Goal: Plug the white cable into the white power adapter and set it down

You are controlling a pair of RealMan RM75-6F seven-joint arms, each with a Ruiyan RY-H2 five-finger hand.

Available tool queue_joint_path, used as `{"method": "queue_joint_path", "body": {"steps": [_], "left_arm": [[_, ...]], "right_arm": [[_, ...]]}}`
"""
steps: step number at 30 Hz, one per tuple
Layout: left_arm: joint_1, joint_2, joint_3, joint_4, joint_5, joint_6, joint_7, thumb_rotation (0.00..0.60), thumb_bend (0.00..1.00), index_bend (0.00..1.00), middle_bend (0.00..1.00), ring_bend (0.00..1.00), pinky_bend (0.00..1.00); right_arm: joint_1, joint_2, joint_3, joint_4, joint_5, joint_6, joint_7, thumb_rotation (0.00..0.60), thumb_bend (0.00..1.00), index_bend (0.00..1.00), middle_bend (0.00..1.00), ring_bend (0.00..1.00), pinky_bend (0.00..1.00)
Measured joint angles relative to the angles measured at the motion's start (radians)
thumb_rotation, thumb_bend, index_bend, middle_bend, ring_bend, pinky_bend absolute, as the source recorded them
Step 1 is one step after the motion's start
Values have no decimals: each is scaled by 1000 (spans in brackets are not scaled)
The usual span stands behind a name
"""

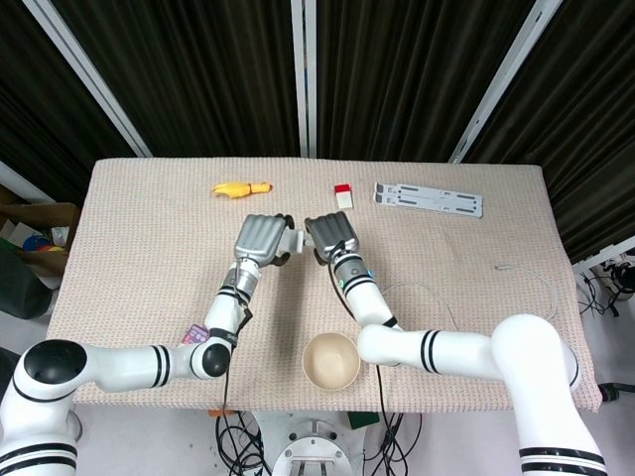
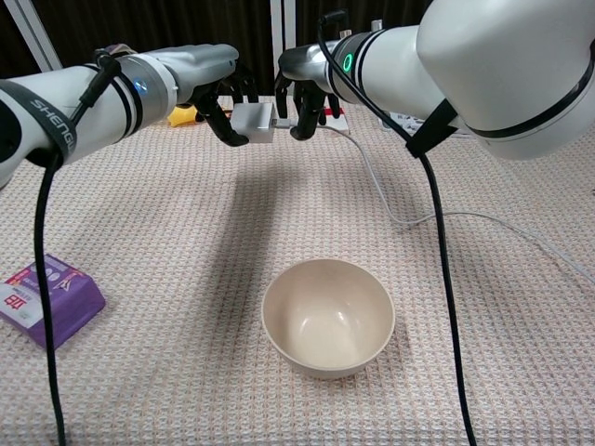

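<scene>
Two robot hands meet above mid-surface. Left robot hand grips the white power adapter in curled fingers, held off the surface. Right robot hand sits just beside the adapter's other face, fingers curled around the end of the white cable; the plug tip itself is hidden between fingers and adapter, so cannot tell whether it is seated. Cable runs from the right robot hand down onto the surface and trails off toward the right edge.

Head view: left robot hand and right robot hand back-side up, adapter a sliver between them.

Nearer the robot: cream bowl, upright. Purple packet at the left edge. Far side: yellow banana-like item, small red-and-white block, grey folded stand.
</scene>
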Motion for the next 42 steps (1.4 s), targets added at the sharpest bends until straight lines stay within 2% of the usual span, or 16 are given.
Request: {"method": "queue_joint_path", "body": {"steps": [4,8,23,42], "left_arm": [[0,0,1,1,1,-3,2,599,235,548,515,751,959],[-1,0,3,0,0,-7,6,598,236,548,514,752,960],[-15,-3,11,3,-7,-4,46,599,235,548,515,751,959],[-34,-25,11,3,-9,18,95,599,236,549,527,752,960]], "right_arm": [[-3,2,-1,-1,-7,5,4,600,455,514,557,460,460],[-2,-2,-3,2,-8,9,1,600,454,573,563,460,460],[8,-16,-4,12,0,13,-18,600,456,619,568,460,464],[25,-43,18,34,28,19,-37,600,453,627,570,460,465]]}}
